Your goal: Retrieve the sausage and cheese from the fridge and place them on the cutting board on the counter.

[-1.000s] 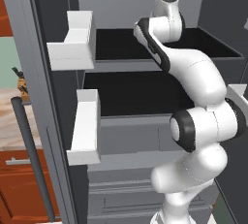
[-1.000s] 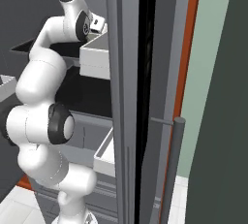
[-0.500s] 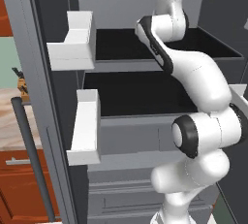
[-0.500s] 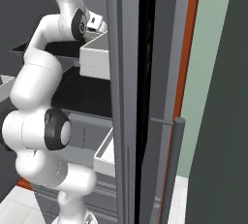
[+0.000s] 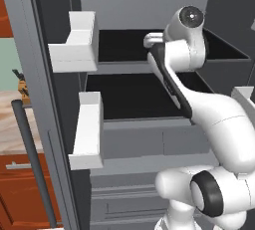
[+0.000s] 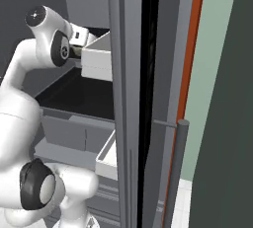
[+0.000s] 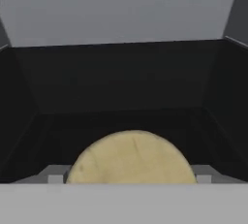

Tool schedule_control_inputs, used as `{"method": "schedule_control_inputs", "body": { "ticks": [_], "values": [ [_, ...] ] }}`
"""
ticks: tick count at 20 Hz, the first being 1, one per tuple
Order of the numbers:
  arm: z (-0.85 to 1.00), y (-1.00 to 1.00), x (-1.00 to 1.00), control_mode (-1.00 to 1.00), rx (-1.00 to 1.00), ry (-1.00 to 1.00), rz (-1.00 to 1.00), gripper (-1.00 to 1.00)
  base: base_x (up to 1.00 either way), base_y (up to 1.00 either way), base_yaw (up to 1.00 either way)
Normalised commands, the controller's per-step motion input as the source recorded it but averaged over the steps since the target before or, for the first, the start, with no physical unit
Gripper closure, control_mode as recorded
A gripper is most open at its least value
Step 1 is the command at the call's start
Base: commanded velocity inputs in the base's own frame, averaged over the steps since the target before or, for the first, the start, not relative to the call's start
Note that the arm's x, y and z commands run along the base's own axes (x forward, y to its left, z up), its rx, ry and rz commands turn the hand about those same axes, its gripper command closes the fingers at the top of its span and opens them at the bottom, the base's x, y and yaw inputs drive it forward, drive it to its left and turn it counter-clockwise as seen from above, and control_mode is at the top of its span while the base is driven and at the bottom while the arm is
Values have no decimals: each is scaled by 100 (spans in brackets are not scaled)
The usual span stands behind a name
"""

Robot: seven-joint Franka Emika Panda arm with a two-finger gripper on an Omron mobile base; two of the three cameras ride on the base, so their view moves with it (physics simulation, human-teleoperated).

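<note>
Right up close in the hand view, the cheese is held off the dark shelf, a pale yellow dome between the tool's two tips. Those tips stand spread wide, one on each side, holding it. Beyond, the shelf runs back to the fridge's grey rear wall. From the base, the arm reaches into the open fridge's upper shelf.

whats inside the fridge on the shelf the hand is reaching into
The dark shelf looks empty; the cheese is in the gripper, close before the hand camera. Its lower part is hidden, and the sausage cannot be made out.
</note>
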Motion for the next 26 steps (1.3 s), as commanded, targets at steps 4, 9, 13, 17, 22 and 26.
{"method": "schedule_control_inputs", "body": {
  "ticks": [4, 9, 13, 17, 22, 26],
  "values": [
    [67, 13, -100, -100, 2, -4, 16, 100, 0, 0, 0],
    [2, 16, -100, -100, 0, 4, 7, 100, 0, 0, 0],
    [0, 0, -100, -100, 1, -10, 0, 100, 0, 0, 0],
    [0, -7, -100, -100, 7, -11, -2, 100, 0, 0, 0],
    [-6, 0, -100, -100, 7, -2, 0, 100, 0, 0, 0],
    [0, -12, -86, -100, 9, 1, -1, 100, 0, 0, 0]
  ]
}}
